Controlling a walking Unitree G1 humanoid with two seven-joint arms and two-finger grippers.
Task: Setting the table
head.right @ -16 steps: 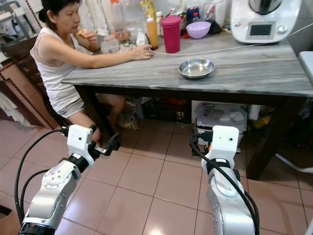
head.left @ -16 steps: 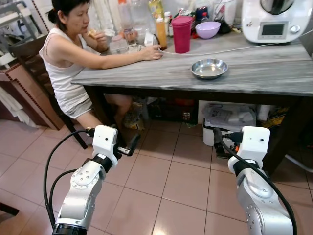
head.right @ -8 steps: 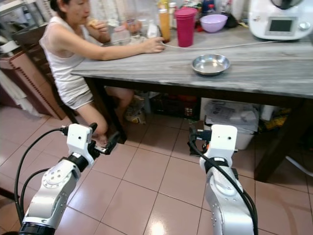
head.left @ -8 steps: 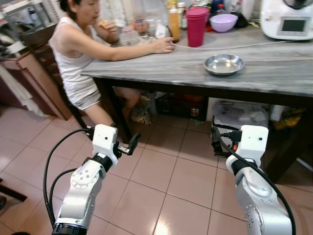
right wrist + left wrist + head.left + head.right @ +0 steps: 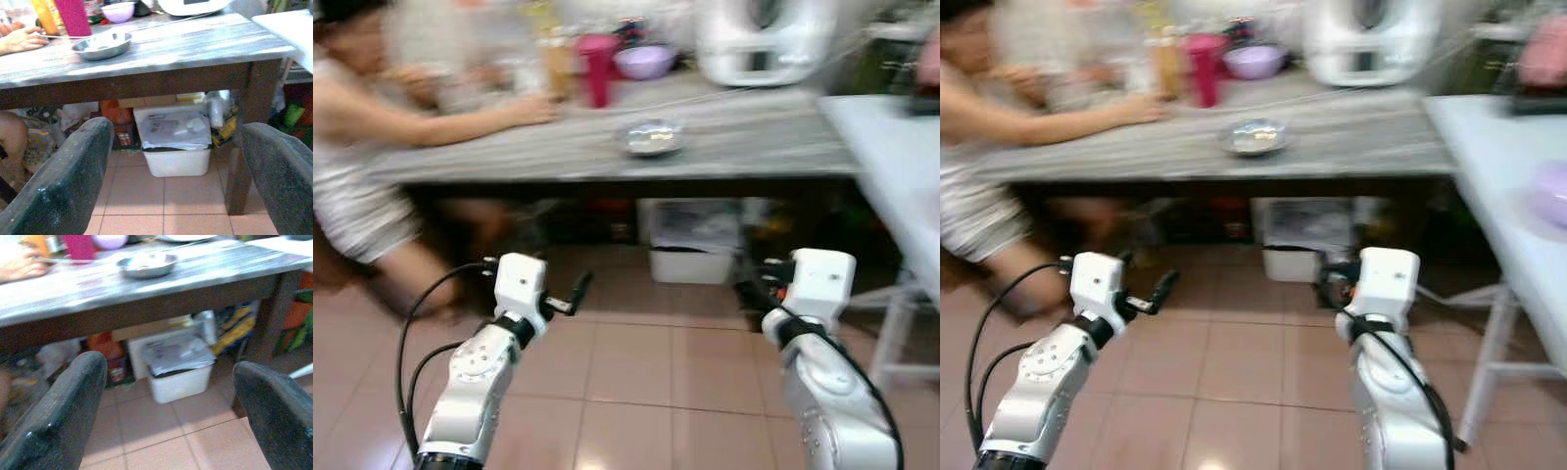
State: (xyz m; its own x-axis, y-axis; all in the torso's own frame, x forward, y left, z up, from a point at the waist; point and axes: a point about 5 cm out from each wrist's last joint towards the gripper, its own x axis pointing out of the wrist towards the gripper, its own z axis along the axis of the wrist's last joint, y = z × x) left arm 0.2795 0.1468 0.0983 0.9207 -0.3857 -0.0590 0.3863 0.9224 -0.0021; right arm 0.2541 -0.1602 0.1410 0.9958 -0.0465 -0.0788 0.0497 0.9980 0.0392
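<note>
Bowl [image 5: 101, 45] of metal set on grey table [image 5: 195, 49], near pink cup [image 5: 73, 17]; person's hand [image 5: 22, 40] rested beside. Left gripper [image 5: 166, 396] and right gripper [image 5: 173, 171] held at about table height over tiled floor, fingers spread apart, nothing grasped. Head views blurred.

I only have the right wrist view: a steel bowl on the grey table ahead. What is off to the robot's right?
Observer: A white table stands to the right, end-on to the grey table. The head views are blurred.
Operator: Anything on it?
Observer: A lilac rounded shape sits near its edge, perhaps a bowl; it is too blurred to be sure.
Operator: Where is the left end effector?
Observer: The left end effector is at about table height over the floor tiles, open and holding nothing.
</note>
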